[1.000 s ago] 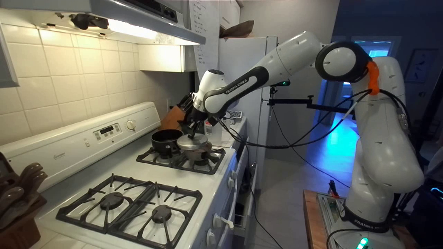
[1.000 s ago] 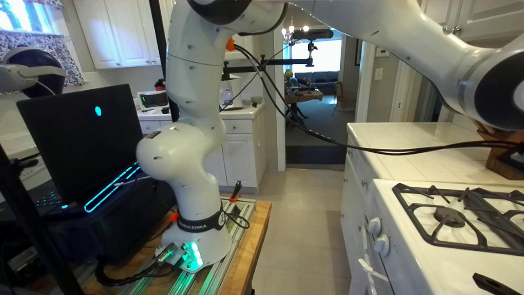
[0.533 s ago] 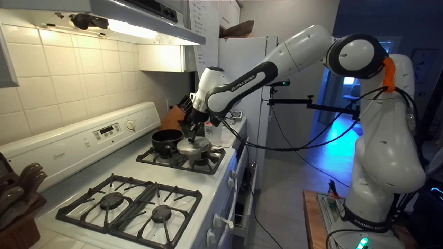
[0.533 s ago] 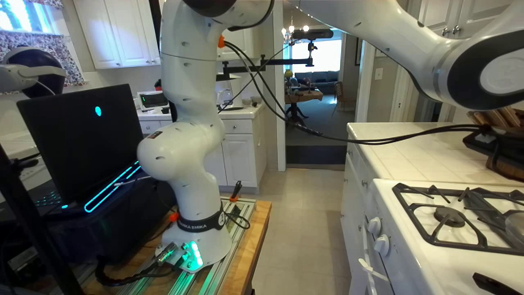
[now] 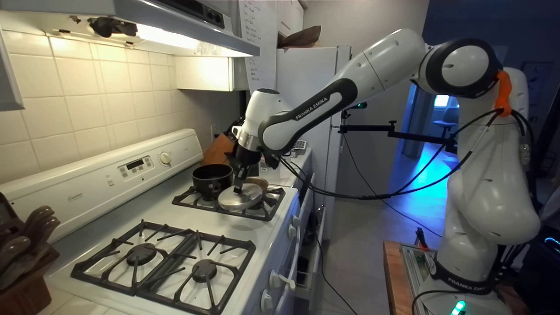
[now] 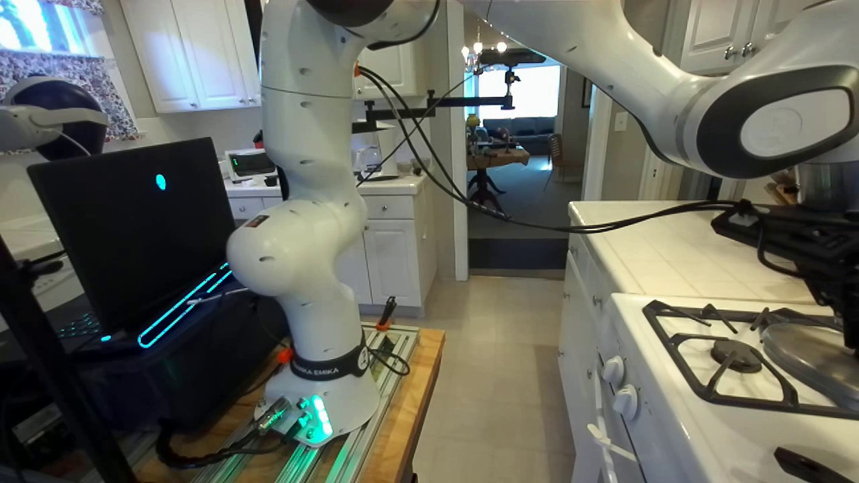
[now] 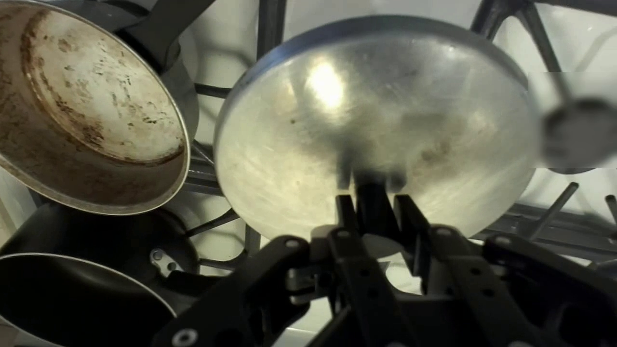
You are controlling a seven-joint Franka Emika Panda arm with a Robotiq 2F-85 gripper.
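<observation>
A round silver lid [image 7: 289, 159] hangs off the stove top, tilted, with my gripper [image 7: 373, 197] shut on its black knob [image 7: 377, 212]. The knob fills the gap between the two fingers. In an exterior view the lid [image 5: 241, 197] is beside the uncovered pot [image 5: 263, 183], partly hiding it. That pot [image 7: 96, 91] shows a stained, brownish inside in the wrist view. A black pot [image 5: 213, 178] sits on the burner nearer the backsplash. The lid [image 6: 802, 352] also shows at the right edge of an exterior view, above the near grate.
Front burner grates [image 5: 164, 267] lie nearer the camera on the white stove. The range hood [image 5: 183, 26] overhangs the stove. A knife block [image 5: 26, 262] stands at the near left, another [image 5: 218, 149] behind the pots. Cables [image 5: 350, 192] droop from the arm. A black handle [image 6: 815, 464] juts into view.
The lid, in my gripper, has moved off the pot toward the front burners and tilted. The pot's opening has come into view. The arm's elbow has swung along with it; the grip looks unchanged.
</observation>
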